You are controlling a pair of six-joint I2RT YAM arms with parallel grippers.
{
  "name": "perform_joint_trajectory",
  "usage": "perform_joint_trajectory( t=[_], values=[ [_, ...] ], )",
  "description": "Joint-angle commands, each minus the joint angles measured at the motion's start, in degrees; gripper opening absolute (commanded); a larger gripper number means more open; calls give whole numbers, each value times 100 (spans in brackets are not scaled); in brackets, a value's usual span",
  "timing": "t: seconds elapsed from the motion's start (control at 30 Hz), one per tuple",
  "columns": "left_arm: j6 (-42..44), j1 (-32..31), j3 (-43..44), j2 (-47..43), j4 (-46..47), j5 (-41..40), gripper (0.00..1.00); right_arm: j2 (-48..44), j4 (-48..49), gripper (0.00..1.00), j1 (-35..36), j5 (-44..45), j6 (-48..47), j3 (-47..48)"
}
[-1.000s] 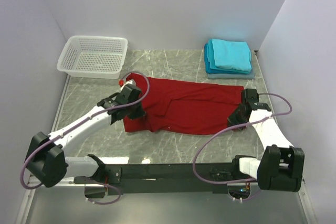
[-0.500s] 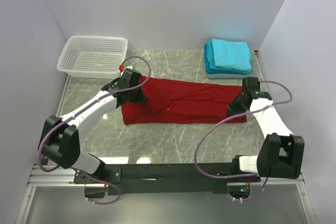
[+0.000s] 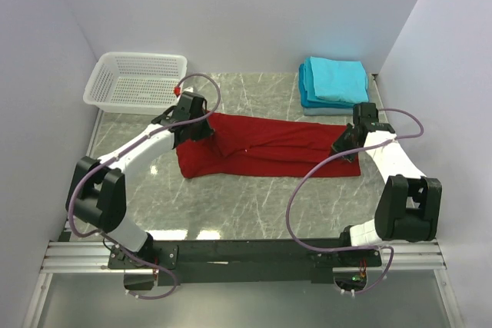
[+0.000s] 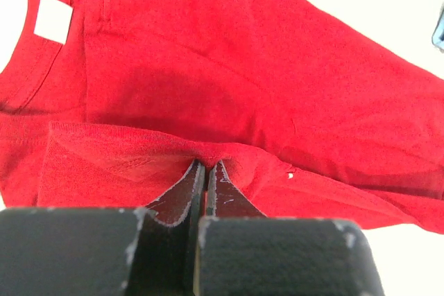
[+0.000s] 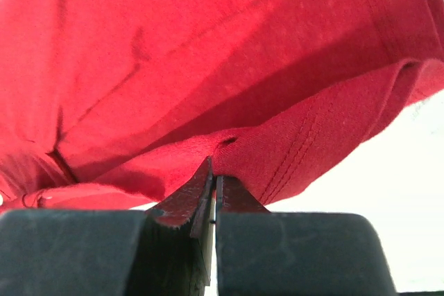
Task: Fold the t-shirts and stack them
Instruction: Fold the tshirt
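Left jaws: clamped on red t-shirt (image 3: 277, 155) | right jaws: same shirt

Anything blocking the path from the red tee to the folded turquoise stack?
Nothing visible. Only bare grey marble tabletop lies between the deep red cloth t-shirt and the folded turquoise t-shirt stack; the white plastic mesh basket sits in the far left corner.
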Motion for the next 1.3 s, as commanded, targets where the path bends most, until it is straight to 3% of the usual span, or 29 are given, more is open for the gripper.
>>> perform_joint_trajectory(
  t=[0.0,0.33,0.37,0.47,0.53,0.57,0.63,0.67,0.7,0.77,1.03,1.27],
  values=[
    [149,62,277,175,301,66,0,145,201,0,25,76,-80,371],
    [219,229,391,685,1101,-39,0,804,612,0,16,76,-36,644],
    [228,273,470,851,1197,-31,0,839,666,2,16,129,-1,661],
    [298,369,698,1237,1251,39,2,1137,763,19,7,305,-97,897],
    [360,422,874,1432,1199,66,20,1409,771,35,7,375,-229,1204],
    [395,483,1005,1537,1172,83,41,1472,789,40,-1,454,-229,1276],
    [448,528,1086,1530,1303,250,65,1543,877,56,-1,594,-308,1495],
    [483,537,1112,1434,1391,277,86,1534,886,65,-1,673,-317,1548],
    [509,537,1138,1389,1435,294,89,1456,877,80,-1,813,-361,1627],
    [571,537,1200,1223,1418,312,99,1280,973,82,7,824,-414,1567],
    [281,502,-45,546,1839,1374,99,155,1572,87,51,314,-660,284],
    [114,291,-540,597,2251,1586,100,-118,1712,89,78,-72,-713,-33]
  ],
)
